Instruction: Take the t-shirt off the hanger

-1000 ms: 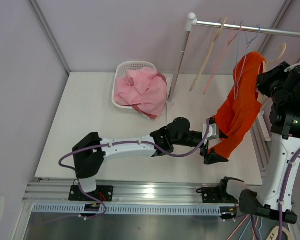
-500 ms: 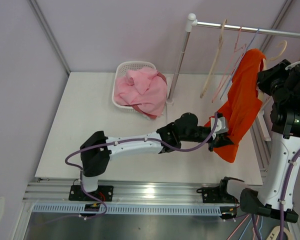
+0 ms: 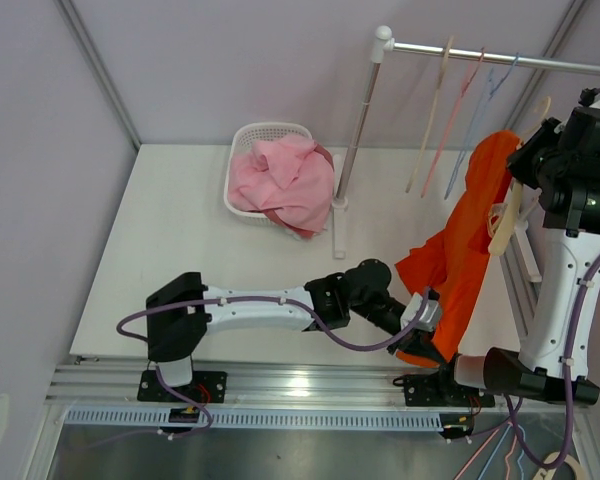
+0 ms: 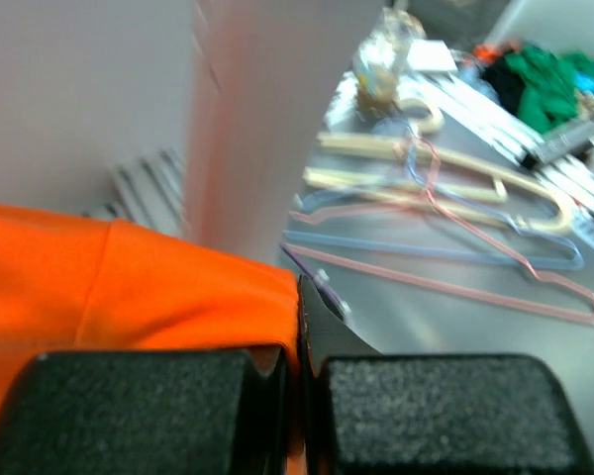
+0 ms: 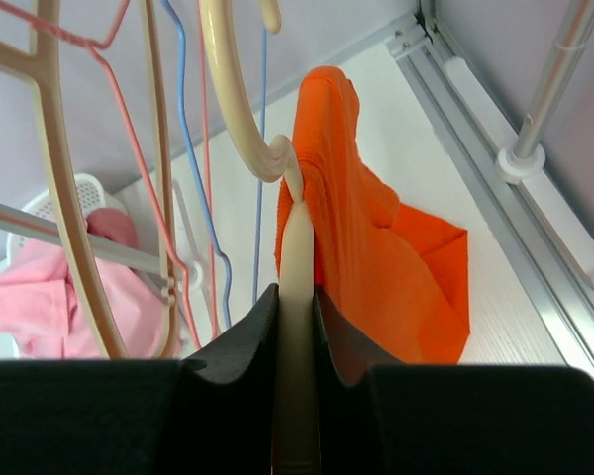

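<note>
Fabric of the orange t-shirt (image 3: 460,250), draped off the cream hanger (image 5: 289,247) your right end effector (image 5: 295,317) clamps, looks light and limp; pull its hem (image 4: 178,287), pinched in your closed left end effector (image 4: 295,396).

The white table (image 3: 180,260) carries a white slatted basket (image 3: 238,160) heaped with pink clothes (image 3: 285,180) at its far edge, just beside the rack pole's foot (image 3: 338,235).

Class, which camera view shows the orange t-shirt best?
Top external: the whole t-shirt shows, top to bottom. Left wrist shows only a pinched orange edge; right wrist shows just its upper part draped on the hanger.
</note>
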{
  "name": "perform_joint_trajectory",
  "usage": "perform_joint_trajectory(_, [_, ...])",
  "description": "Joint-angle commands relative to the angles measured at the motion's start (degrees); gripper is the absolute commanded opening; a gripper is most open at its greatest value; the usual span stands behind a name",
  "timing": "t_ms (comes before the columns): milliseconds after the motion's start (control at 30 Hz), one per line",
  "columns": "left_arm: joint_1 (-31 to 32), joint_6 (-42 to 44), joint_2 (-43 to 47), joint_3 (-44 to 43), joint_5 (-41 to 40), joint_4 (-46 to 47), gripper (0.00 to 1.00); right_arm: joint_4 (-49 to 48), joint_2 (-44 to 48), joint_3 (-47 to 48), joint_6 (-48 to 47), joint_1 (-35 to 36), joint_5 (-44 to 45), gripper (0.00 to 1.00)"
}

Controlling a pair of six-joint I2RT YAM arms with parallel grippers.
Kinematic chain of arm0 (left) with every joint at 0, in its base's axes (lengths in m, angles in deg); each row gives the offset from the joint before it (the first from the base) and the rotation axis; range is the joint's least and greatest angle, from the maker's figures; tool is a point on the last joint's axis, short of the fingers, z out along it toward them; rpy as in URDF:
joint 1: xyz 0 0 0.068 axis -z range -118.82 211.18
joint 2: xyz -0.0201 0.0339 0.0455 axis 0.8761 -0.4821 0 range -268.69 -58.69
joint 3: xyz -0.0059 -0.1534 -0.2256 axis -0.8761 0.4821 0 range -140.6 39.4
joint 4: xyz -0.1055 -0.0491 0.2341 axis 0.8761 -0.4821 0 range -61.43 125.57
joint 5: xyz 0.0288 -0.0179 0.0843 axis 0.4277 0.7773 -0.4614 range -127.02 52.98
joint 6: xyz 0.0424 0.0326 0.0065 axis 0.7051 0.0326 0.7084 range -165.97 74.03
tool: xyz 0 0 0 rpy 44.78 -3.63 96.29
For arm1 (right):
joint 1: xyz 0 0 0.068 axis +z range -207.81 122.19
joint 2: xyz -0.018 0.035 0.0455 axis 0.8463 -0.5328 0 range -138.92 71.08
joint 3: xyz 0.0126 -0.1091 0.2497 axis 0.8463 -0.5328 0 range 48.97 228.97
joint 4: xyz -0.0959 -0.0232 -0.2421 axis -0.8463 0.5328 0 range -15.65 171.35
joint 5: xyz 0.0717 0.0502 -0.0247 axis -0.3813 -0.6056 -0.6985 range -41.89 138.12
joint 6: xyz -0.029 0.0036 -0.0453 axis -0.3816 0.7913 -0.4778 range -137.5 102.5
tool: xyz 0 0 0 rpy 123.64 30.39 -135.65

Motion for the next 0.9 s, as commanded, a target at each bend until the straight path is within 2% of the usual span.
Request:
perform_joint_trajectory(0, [2.4, 2.8, -3.4, -1.3, 17.5, -13.1, 0.01, -9.8, 1.2, 3.4, -1.6, -0.2, 2.9, 0.0])
perform_joint_trajectory(200, [2.1, 4.1, -7.5, -3.4, 15.8, -16.2, 0.01, -8.3, 2.8, 5.0, -2.0, 0.0, 3.9, 0.0])
perform_joint_trajectory(333, [-0.2, 0.1, -7.8, -4.0, 6.2, -10.0, 0.01, -2.2, 1.9, 9.6, -1.0, 0.3, 0.2, 0.0])
perform_joint_trajectory(367, [-0.8, -3.8, -8.0, -4.3, 1.9, -8.9, 0.01, -1.0, 2.1, 10.1, -0.8, 1.1, -0.5, 0.0])
perform_joint_trajectory(500, [-4.5, -12.5, -10.1, -16.4, -10.7, -14.2, 0.01, 2.7, 5.4, 9.8, -0.5, 2.7, 1.5, 0.0])
perform_joint_trajectory(633, [-6.1, -16.0, -9.6, -18.7, -16.2, -13.6, 0.01, 3.2, 7.5, 7.0, -0.6, 2.7, 0.6, 0.0])
perform_joint_trajectory(700, [-7.2, -17.7, -9.9, -21.3, -19.5, -15.2, 0.01, 6.6, 6.6, 7.8, -1.1, 3.4, -0.4, 0.0])
perform_joint_trajectory(867, [-10.7, -26.3, -12.1, -28.5, -17.6, -18.9, 0.01, 10.4, 5.4, 8.7, -1.3, 5.0, 3.2, 0.0])
